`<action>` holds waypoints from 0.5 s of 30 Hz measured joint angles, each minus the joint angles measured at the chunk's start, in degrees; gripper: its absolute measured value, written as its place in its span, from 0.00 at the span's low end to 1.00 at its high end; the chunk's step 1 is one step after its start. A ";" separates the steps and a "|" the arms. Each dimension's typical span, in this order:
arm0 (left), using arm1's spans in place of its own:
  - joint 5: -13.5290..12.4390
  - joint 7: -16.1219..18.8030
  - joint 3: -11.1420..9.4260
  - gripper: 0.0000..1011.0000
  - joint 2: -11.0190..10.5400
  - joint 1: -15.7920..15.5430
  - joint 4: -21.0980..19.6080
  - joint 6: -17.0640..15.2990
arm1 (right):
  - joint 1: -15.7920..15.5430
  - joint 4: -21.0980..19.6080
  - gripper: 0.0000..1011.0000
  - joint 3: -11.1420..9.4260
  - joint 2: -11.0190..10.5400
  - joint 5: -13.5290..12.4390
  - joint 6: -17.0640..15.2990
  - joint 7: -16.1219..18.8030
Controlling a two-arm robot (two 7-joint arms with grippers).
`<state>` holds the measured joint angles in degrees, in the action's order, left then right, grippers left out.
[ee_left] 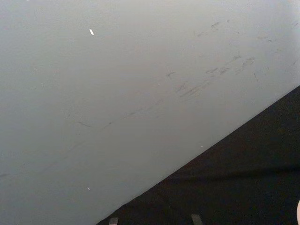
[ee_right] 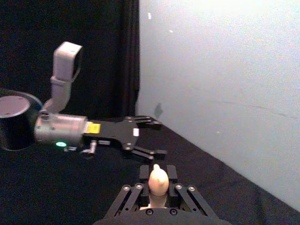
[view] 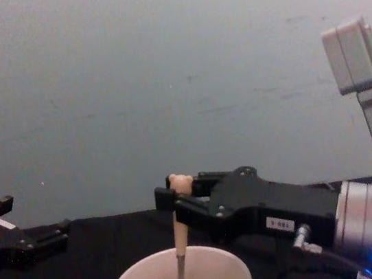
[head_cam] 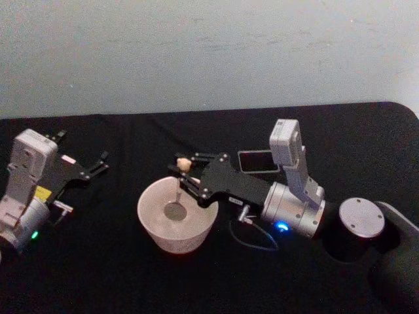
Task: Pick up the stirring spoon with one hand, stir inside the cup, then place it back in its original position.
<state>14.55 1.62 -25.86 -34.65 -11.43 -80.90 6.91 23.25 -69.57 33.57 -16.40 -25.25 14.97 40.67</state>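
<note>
Cup (head_cam: 163,239) holds stirring spoon (head_cam: 175,209) — right gripper (head_cam: 183,169) jaws clamp it — left gripper (head_cam: 103,163) jaws spread.

Right gripper (head_cam: 182,167): black flat linkage plates, silver screws (ee_right: 146,212), small white label (view: 279,223). Silver cylindrical wrist (head_cam: 292,210), blue light (head_cam: 281,227), thin black cable (head_cam: 255,243) looped below. Grey boxy camera (head_cam: 287,140) on bracket. Left gripper (head_cam: 105,162): same black build, yellow sticker (head_cam: 43,192), green light (head_cam: 34,234).

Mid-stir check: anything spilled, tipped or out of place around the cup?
Nothing stands out. The cup stands upright on the black table with no spill around it. The right gripper holds the stirring spoon nearly upright, its bowl inside the cup. The left gripper sits open, off to the left.
</note>
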 joint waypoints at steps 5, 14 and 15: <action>0.00 0.00 0.00 0.99 0.00 0.00 0.00 0.00 | 0.67 1.15 0.21 -0.84 0.23 0.45 0.35 -0.80; 0.00 0.00 0.00 0.99 0.00 0.00 0.00 0.00 | 0.06 0.49 0.21 -1.76 -0.55 0.78 0.35 -1.04; 0.00 0.00 0.00 0.99 0.00 0.00 0.00 0.00 | -0.16 0.14 0.21 -1.93 -0.80 0.83 0.33 -1.14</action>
<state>14.55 1.62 -25.86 -34.65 -11.43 -80.90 6.91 23.09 -69.43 31.64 -17.20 -24.42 15.30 39.53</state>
